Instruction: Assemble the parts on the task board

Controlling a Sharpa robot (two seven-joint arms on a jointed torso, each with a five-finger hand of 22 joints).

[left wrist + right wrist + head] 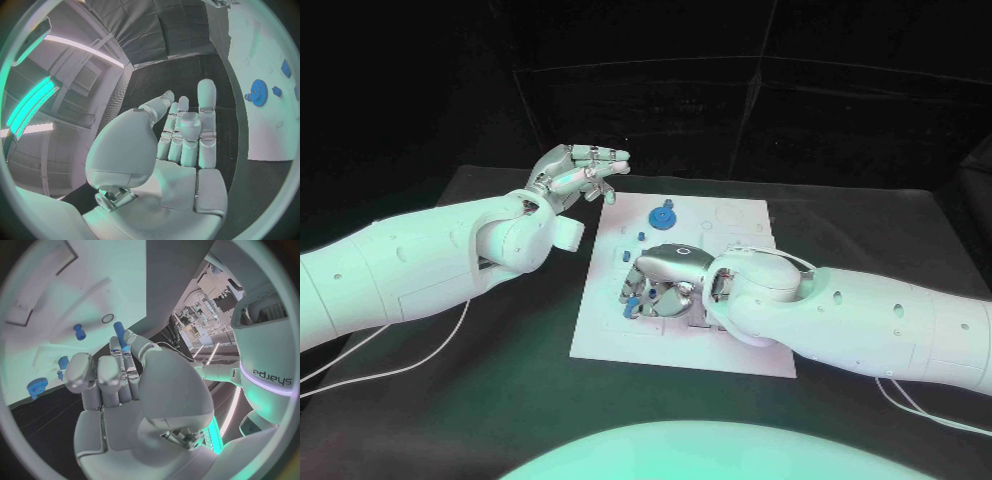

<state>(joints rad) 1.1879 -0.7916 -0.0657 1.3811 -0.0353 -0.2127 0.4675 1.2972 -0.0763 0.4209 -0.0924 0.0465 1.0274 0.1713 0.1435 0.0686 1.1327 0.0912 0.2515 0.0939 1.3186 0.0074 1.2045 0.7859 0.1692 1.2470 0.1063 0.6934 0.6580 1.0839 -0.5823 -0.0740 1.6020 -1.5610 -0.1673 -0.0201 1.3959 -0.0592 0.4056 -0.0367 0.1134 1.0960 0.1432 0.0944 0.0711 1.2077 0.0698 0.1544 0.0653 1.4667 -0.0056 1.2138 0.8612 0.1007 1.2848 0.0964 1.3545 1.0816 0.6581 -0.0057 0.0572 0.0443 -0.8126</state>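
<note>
Over the near middle of the white task board (733, 345), right hand (672, 280) lowered, fingers drawn together around a slim blue peg (119, 333), pinching it at the fingertips (128, 337). Just beside that hand, small blue parts (633, 303) standing in the board. Farther back on the board, a blue gear (662, 216) seated upright. Off the board's far left corner, above the black table (459, 400), left hand (577, 172) raised, palm bare, fingers partly bent, one curled in more than the others, holding nothing.
</note>
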